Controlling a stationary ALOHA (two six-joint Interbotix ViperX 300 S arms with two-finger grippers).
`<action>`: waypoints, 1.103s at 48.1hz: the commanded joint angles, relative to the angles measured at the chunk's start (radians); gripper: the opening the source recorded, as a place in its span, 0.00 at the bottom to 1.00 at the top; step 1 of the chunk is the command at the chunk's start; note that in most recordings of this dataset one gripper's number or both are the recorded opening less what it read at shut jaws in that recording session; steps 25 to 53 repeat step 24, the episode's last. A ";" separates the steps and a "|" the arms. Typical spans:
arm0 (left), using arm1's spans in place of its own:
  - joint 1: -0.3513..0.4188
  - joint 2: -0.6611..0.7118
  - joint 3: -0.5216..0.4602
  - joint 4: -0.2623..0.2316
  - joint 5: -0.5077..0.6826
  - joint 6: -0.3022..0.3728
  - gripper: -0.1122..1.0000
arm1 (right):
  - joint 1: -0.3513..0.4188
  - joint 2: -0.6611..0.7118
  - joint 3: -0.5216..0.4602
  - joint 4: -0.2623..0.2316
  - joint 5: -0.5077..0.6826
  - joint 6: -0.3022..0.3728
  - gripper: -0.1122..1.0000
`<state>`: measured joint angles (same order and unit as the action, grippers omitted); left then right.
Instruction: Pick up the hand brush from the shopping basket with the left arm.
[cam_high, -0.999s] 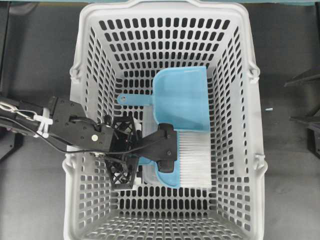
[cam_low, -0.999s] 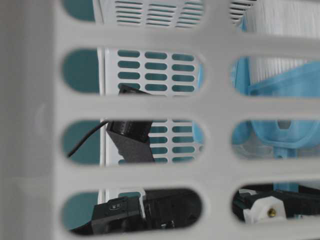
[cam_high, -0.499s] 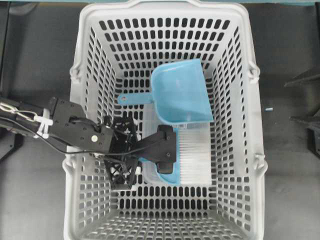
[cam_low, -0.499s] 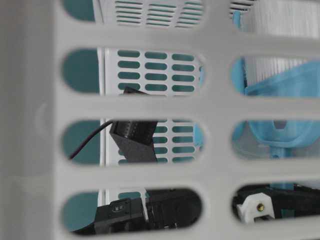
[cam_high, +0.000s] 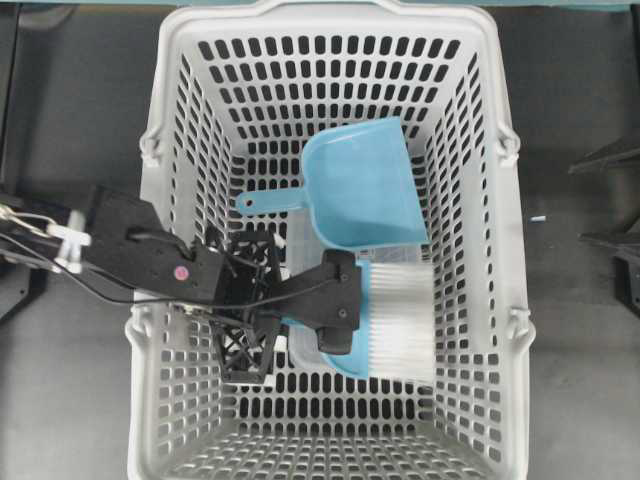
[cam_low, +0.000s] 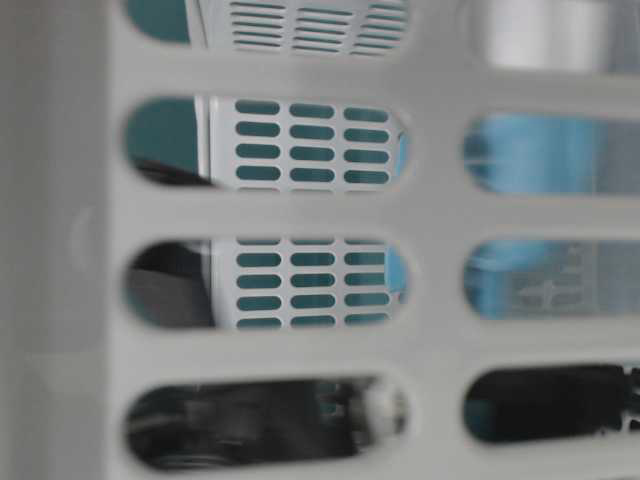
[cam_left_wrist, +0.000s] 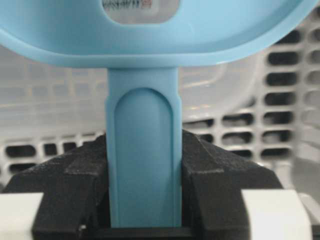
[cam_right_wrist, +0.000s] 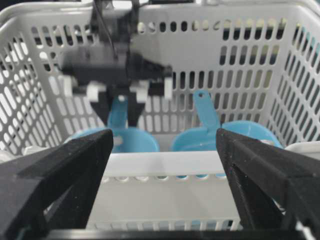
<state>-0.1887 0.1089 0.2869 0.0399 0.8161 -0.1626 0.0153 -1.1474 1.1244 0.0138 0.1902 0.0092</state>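
The light-blue hand brush (cam_high: 396, 322) with white bristles is inside the light-grey shopping basket (cam_high: 148, 210), held a little off its floor. My left gripper (cam_high: 337, 312) reaches in over the left wall and is shut on the brush's handle. In the left wrist view the handle (cam_left_wrist: 143, 160) stands upright, squeezed between both black fingers (cam_left_wrist: 75, 192), with the brush's rounded back above. In the right wrist view the left gripper (cam_right_wrist: 119, 114) holds the brush (cam_right_wrist: 134, 141) near the far wall. My right gripper (cam_right_wrist: 160, 192) is open and empty outside the basket's near wall.
The matching blue dustpan (cam_high: 362, 185) lies just behind the brush, its handle pointing left; it also shows in the right wrist view (cam_right_wrist: 227, 136). The basket walls (cam_low: 300, 215) rise close on all sides. Dark table surrounds the basket. Black parts of the right arm (cam_high: 612, 240) sit at the right edge.
The left gripper has lifted the brush and carried it slightly right, off the dustpan's edge. The dustpan shifted and settled further back. The table-level view is now blurred by motion.
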 joint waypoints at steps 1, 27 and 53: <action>-0.003 -0.066 -0.081 0.005 0.084 0.003 0.31 | 0.002 0.006 -0.009 0.003 -0.009 0.002 0.81; 0.003 -0.204 -0.410 0.005 0.413 -0.002 0.31 | 0.002 0.000 -0.008 0.003 -0.009 0.002 0.81; 0.003 -0.204 -0.410 0.005 0.413 -0.002 0.31 | 0.002 0.000 -0.008 0.003 -0.009 0.002 0.81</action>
